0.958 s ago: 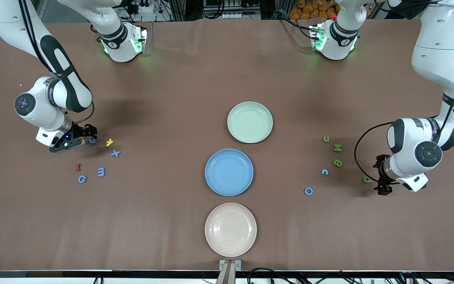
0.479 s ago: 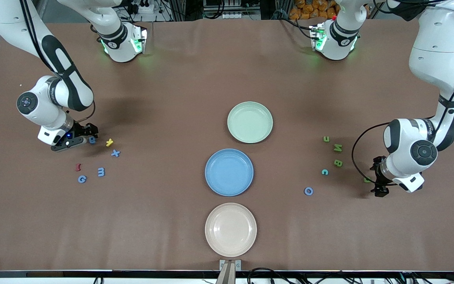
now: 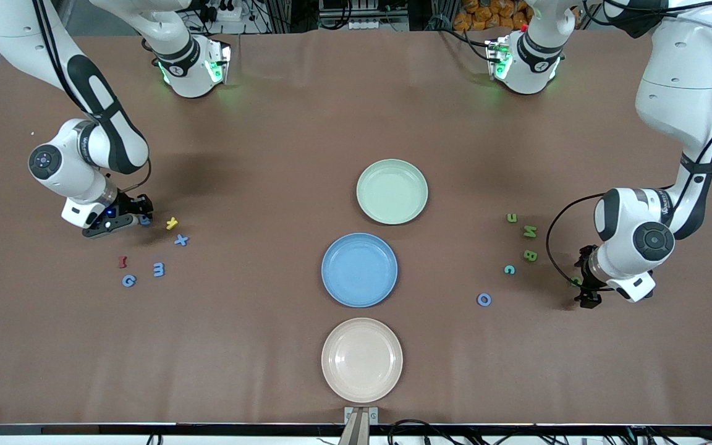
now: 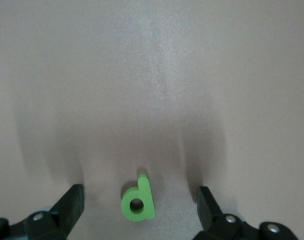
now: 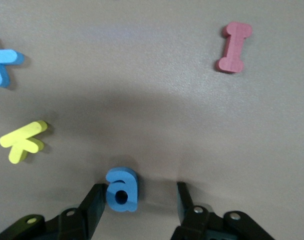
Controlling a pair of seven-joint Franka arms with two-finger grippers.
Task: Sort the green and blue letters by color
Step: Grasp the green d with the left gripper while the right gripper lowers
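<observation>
My right gripper (image 3: 138, 217) is open and down at the table around a blue letter "a" (image 5: 121, 190), which rests against one finger (image 5: 93, 206). Blue letters X (image 3: 181, 240), m (image 3: 158, 269) and G (image 3: 128, 280) lie nearby. My left gripper (image 3: 581, 289) is open and low, with a green letter "d" (image 4: 138, 200) lying between its fingers (image 4: 70, 204), touching neither. Three more green letters (image 3: 529, 232) lie nearer the plates, and a blue O (image 3: 484, 299) lies nearer the front camera. The green plate (image 3: 392, 191) and blue plate (image 3: 359, 269) hold nothing.
A white plate (image 3: 361, 360) sits nearest the front camera, in line with the other plates. A yellow letter (image 3: 172, 223) and a red letter (image 3: 122, 262) lie among the blue ones. A teal c (image 3: 509, 269) lies by the green letters.
My left gripper has shifted toward the plates and now covers most of the green "d" in the front view. My right gripper has barely moved.
</observation>
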